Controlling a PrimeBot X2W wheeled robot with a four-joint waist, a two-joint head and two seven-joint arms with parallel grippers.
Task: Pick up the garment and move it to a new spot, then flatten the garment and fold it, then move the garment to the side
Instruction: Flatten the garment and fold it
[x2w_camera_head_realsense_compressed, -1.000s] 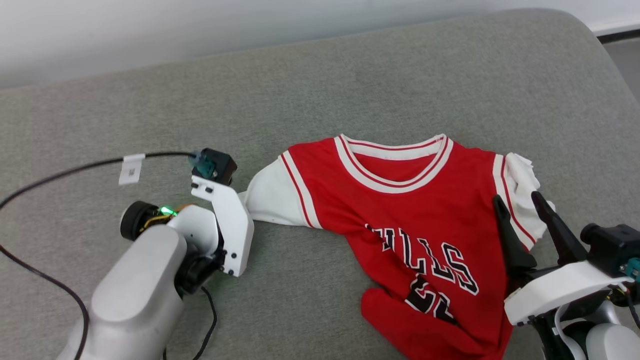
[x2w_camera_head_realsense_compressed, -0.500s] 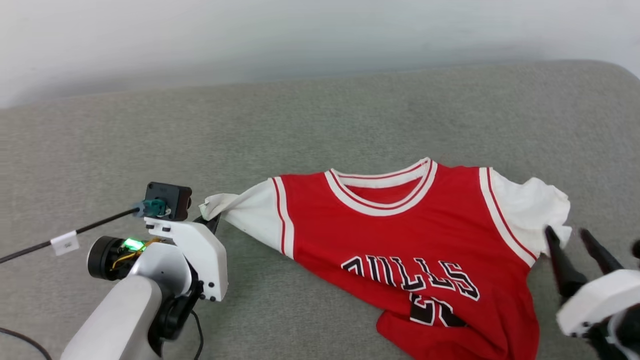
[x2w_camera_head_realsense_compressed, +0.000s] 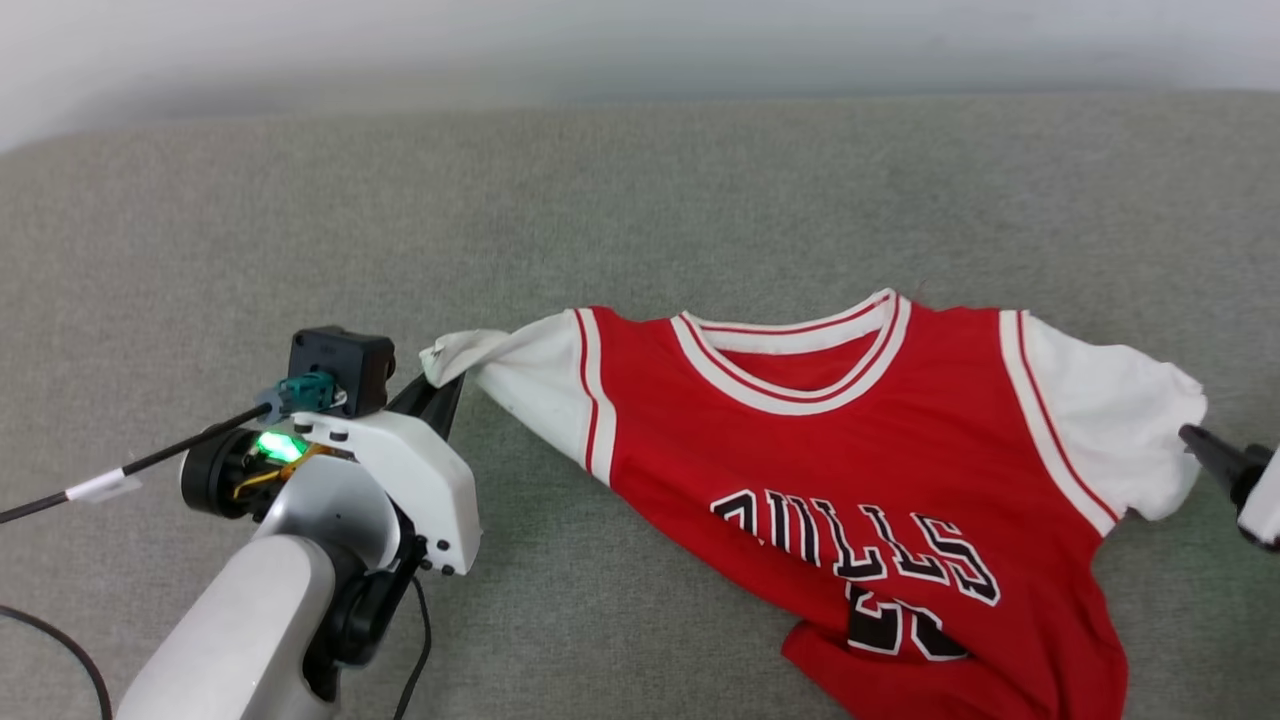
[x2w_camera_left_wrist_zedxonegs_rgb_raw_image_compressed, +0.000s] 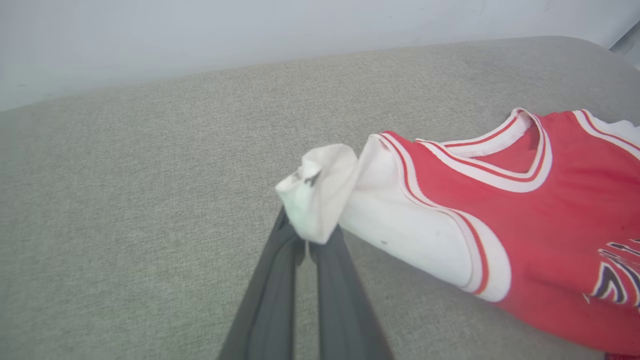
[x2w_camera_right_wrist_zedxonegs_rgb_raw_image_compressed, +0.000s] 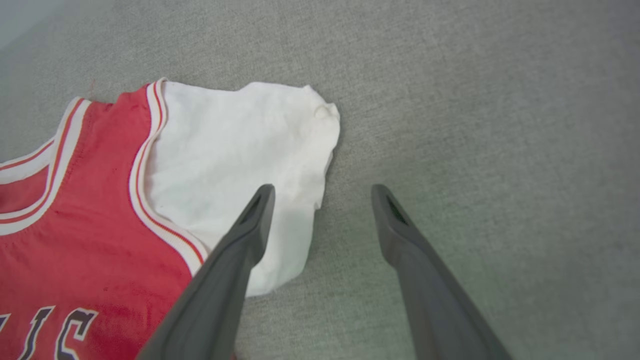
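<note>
Showing black "ULLS" lettering, the garment lies across grey upholstery.

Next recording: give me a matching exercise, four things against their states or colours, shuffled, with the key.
Things:
1. left gripper
2. right gripper
3. collar
4. lettering

States:
A. black, outlined in white
B. open, holding nothing
C. shut on a white sleeve tip of the jersey
D. red-and-white stripes

Pairs: 1-C, 2-B, 3-D, 4-A
</note>
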